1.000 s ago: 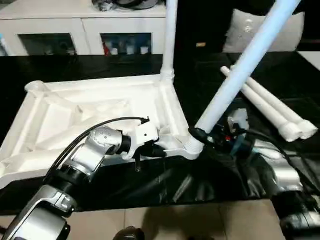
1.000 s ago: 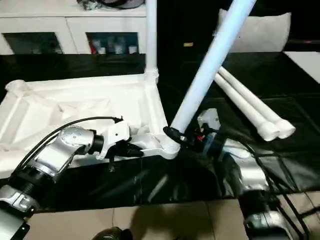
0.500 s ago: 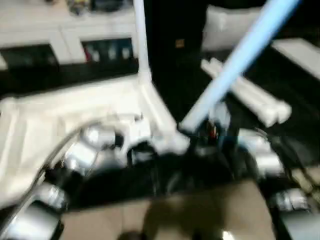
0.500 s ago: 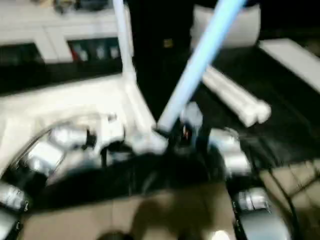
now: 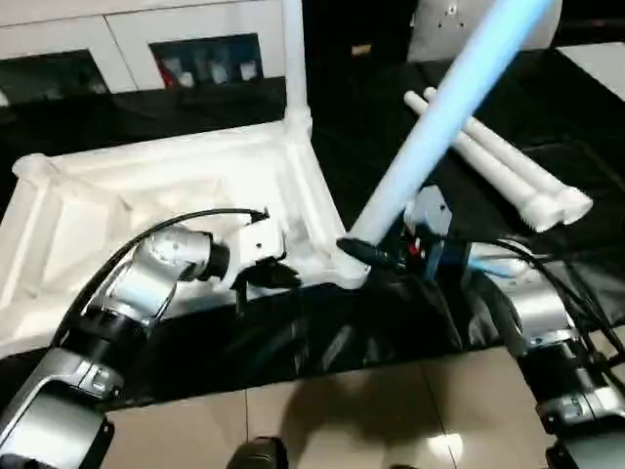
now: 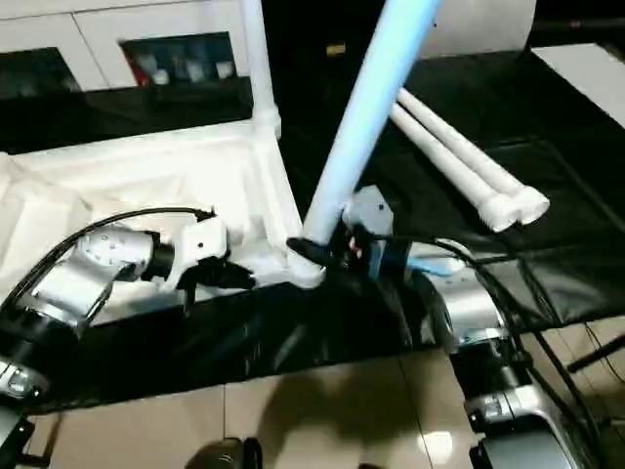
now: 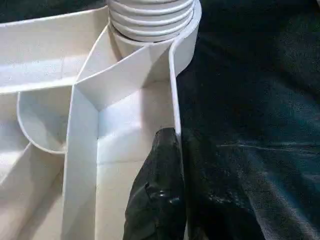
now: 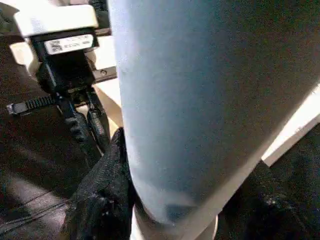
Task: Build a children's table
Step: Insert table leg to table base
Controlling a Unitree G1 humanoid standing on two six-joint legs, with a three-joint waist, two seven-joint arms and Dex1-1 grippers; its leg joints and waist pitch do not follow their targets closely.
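The white table top (image 5: 127,195) lies upside down on the black-covered work table, ribbed side up. One white leg (image 5: 293,59) stands upright in its far right corner socket. A second leg (image 5: 439,107) leans to the right out of the near right corner socket (image 5: 347,269). My right gripper (image 5: 363,251) is shut on this leg's base, its black fingers (image 8: 100,200) on either side of the tube. My left gripper (image 5: 288,277) is shut on the top's near rim (image 7: 175,100), just beside that corner's threaded collar (image 7: 150,15). Two loose legs (image 5: 508,171) lie at the right.
A white glass-door cabinet (image 5: 146,49) stands behind the table, with a pale cushion (image 5: 439,20) at the back right. The black cover (image 5: 322,342) hangs over the table's near edge above a beige tiled floor (image 5: 371,410).
The camera has swung and tilted further down, blurring the middle frames. Both grippers keep their holds, and the leaning leg stays at the near right corner.
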